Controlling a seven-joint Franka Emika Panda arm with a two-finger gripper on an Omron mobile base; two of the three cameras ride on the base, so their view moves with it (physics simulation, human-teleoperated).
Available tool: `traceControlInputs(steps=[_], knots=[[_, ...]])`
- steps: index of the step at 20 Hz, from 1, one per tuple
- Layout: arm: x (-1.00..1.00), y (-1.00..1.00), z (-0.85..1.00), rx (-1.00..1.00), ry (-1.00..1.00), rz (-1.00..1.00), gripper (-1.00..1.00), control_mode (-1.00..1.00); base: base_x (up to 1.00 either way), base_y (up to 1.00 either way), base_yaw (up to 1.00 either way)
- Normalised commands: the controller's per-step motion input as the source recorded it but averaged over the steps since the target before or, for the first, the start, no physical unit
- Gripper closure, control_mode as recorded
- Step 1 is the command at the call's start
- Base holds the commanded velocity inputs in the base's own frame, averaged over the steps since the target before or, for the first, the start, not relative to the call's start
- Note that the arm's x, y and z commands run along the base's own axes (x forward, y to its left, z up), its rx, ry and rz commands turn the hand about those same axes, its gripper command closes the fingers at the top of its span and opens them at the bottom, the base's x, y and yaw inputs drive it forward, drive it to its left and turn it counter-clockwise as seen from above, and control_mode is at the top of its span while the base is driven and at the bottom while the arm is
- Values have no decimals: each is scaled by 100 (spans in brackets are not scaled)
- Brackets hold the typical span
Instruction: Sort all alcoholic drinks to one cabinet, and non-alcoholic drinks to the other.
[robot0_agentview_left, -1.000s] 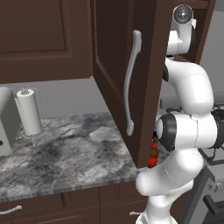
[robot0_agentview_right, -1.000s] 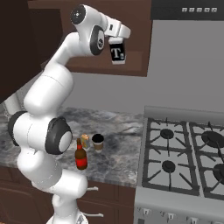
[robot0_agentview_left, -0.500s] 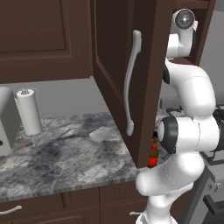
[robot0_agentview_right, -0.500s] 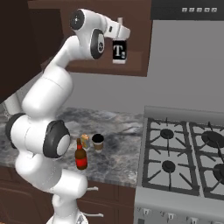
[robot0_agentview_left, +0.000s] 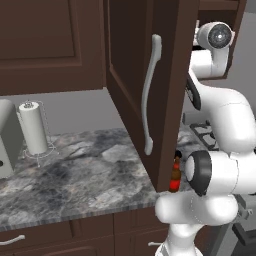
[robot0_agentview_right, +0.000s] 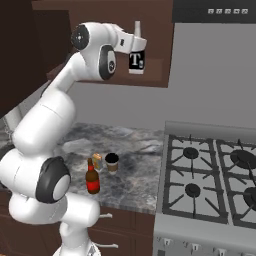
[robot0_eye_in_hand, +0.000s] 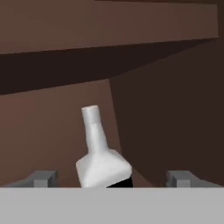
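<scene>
White bottle (robot0_eye_in_hand: 103, 159) stands inside the open cabinet (robot0_agentview_right: 155, 80), between the gripper's (robot0_eye_in_hand: 111, 178) wide-open fingers at six o'clock; it looks upright; withdrawing carelessly could topple it.

The white bottle (robot0_agentview_right: 136, 52) carried a black label with a white "T". Behind it the cabinet (robot0_agentview_right: 155, 75) was dark brown. Below the cabinet, the counter (robot0_agentview_right: 140, 170) was mottled grey stone, bearing a brown bottle (robot0_agentview_right: 92, 178) with a red label, a yellow-orange can (robot0_agentview_right: 97, 160) and a tan cup (robot0_agentview_right: 112, 162) with a dark lid.
</scene>
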Motion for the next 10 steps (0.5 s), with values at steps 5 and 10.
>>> traceControlInputs(steps=[5, 10], knots=[[-81, 0, 14, 0, -3, 0, -100, -100, 0, 0, 0], [-80, 5, 2, 0, 3, 0, -100, -100, 0, 0, 0]])
